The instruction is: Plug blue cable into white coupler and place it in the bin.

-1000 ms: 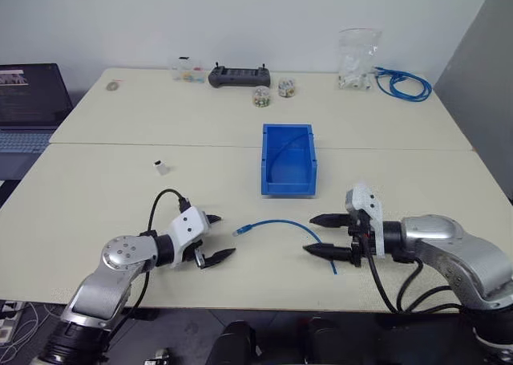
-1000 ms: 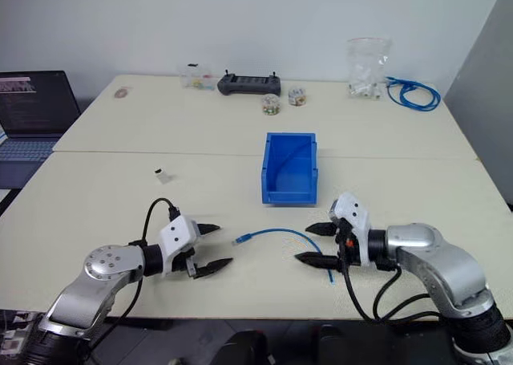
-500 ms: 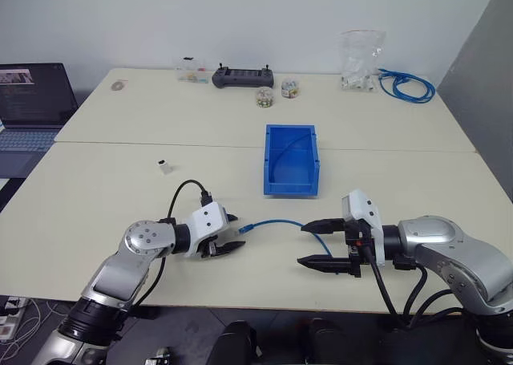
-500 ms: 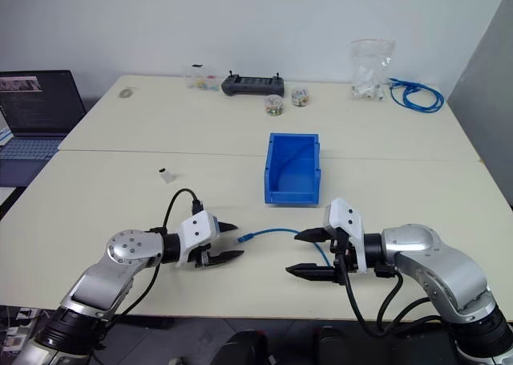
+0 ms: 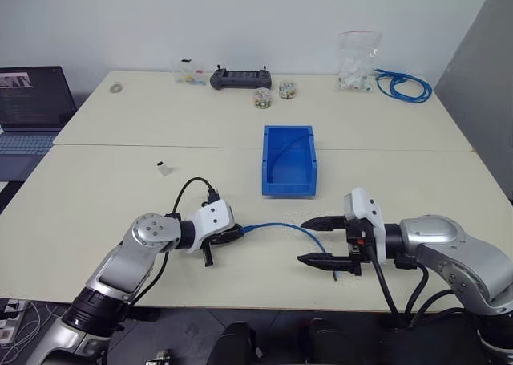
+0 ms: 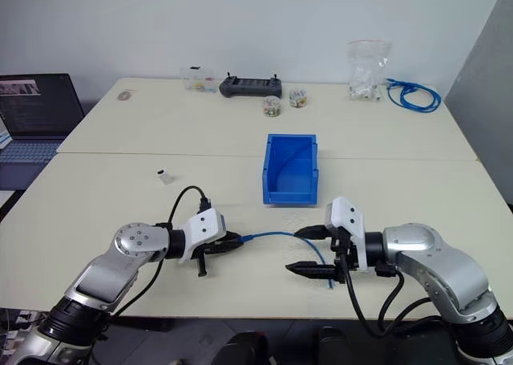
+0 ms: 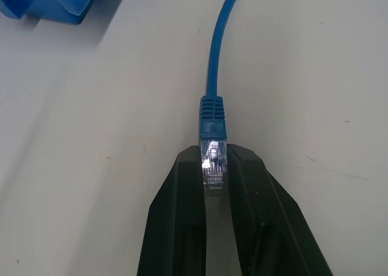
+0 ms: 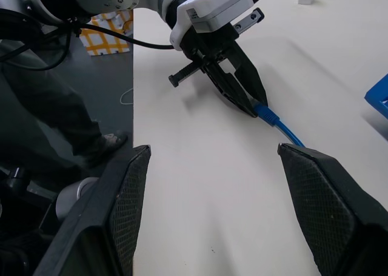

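You are working over the near half of a long pale table (image 5: pixel 96 188), with the bin (image 5: pixel 288 160) sitting near the middle, just beyond the gap between the two arms.

The blue cable (image 5: pixel 288 227) is lying on the tabletop between the grippers, its long axis running left to right, arcing toward the right gripper and ending near it. Its left plug end is sitting pinched between the fingers of your left gripper (image 7: pixel 213 167); the wrist view shows the clear plug clamped between the two black fingers, with the blue boot and cord leading straight away from the tips.

Your right gripper (image 5: pixel 322 240) is hovering with its fingers spread wide and nothing between them, pointing left toward the cable.

The white coupler (image 5: pixel 163 168) is standing alone on the table, farther out and to the left of the left gripper, well apart from both arms. The left arm is clearly the nearer one, but it is occupied by the plug; the right arm would be reaching across the cable and the left arm to get there.

Nothing is lying between the left gripper and the coupler. On the far edge, well out of the way: a black controller (image 5: pixel 240 78), a clear bag (image 5: pixel 357 56), a coiled bundle of blue cable (image 5: pixel 405 84), and a laptop (image 5: pixel 32 100) off the left side.
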Tool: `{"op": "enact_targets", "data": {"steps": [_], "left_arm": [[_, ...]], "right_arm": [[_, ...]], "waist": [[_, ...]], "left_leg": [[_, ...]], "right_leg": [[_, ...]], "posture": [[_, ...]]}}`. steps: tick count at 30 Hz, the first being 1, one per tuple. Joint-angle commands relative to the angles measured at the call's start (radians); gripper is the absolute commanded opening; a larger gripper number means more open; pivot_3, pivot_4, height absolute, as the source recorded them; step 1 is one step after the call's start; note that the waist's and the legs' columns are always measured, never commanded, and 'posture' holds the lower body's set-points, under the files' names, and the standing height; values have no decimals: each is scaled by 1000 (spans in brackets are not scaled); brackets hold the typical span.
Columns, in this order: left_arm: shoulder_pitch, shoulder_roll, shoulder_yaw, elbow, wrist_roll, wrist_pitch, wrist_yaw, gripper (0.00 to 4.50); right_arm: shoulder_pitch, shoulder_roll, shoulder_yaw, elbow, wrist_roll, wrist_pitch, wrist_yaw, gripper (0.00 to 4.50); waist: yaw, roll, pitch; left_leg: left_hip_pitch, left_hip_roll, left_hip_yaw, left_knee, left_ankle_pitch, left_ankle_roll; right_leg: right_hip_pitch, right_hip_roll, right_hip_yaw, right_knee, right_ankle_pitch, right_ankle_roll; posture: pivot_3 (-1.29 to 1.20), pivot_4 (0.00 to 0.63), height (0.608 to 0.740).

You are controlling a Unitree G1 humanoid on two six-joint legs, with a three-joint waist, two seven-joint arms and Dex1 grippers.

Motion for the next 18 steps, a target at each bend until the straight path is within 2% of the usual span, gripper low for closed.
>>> {"op": "enact_targets", "data": {"steps": [1, 8, 12, 18], "left_arm": [[15, 27, -15, 26, 1, 97, -33, 245], [-60, 2, 20, -45, -131, 278, -92, 245], [-141, -48, 43, -80, -222, 393, -92, 245], [-243, -133, 99, -138, -391, 571, -80, 245]], "right_arm": [[4, -12, -24, -27, 18, 0, -11, 3585], [20, -31, -32, -48, 29, 2, -9, 3585], [26, -16, -95, -93, 185, 99, -37, 3585], [39, 34, -142, -129, 312, 161, -152, 3585]], "waist": [[-1, 0, 0], [-6, 0, 0], [-4, -3, 2], [-3, -8, 5]], "left_leg": [[0, 0, 0, 0, 0, 0], [-1, 0, 0, 0, 0, 0], [-2, 0, -1, 0, 0, 0], [-3, 0, -3, 1, 0, 0]], "right_leg": [[0, 0, 0, 0, 0, 0], [-1, 1, 0, 0, 0, 0], [-1, 0, -1, 0, 0, 0], [-1, 0, -2, 0, 0, 0]], "posture": [[0, 150, 740], [0, 150, 740], [0, 150, 740], [0, 150, 740]]}}
